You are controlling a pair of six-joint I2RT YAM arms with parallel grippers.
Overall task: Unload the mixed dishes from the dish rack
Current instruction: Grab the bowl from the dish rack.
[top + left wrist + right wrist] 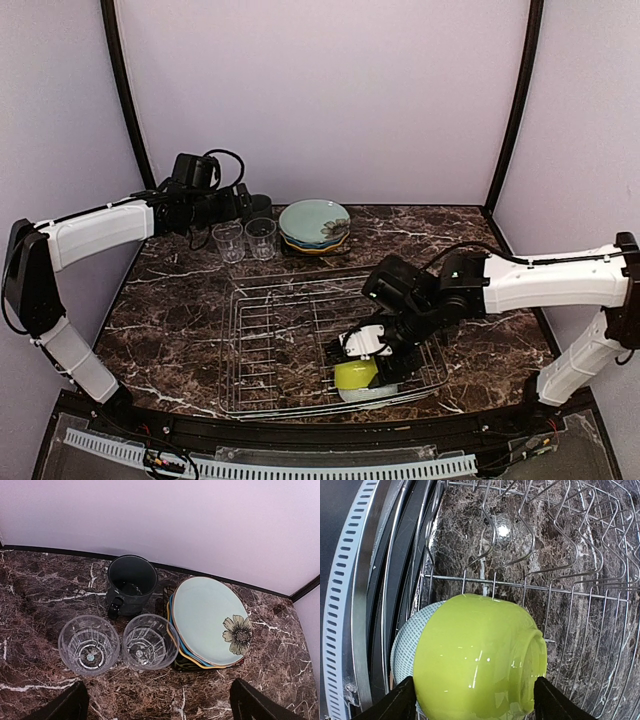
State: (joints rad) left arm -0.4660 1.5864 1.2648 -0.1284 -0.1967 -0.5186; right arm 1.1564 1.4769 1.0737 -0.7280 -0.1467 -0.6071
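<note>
The dark marble worktop point(170, 310) carries the dish rack point(270, 330) at its middle. The right arm point(560, 280) reaches down into the rack's near right corner. The left arm point(100, 230) hangs over the far left, where a stack of plates point(314, 222), two glasses point(228, 240) and a mug point(131, 582) stand outside the rack. The left jaws are spread wide and hold nothing.

In that corner a dotted plate point(405, 640) leans against the near rail. The lime-green bowl point(477, 655) lies tipped on its side against it, mouth toward the plate and foot toward the rack's interior. The right jaws sit directly over the bowl, one finger point(395, 702) on the plate side and the other past the foot. Their closing line therefore seems to run along the bowl's axis. Both fingers are right by the bowl, but I cannot tell whether they are gripping it. The right arm is far nearer the bowl than the left. The plate-side finger looks likely to catch the plate's edge.
</note>
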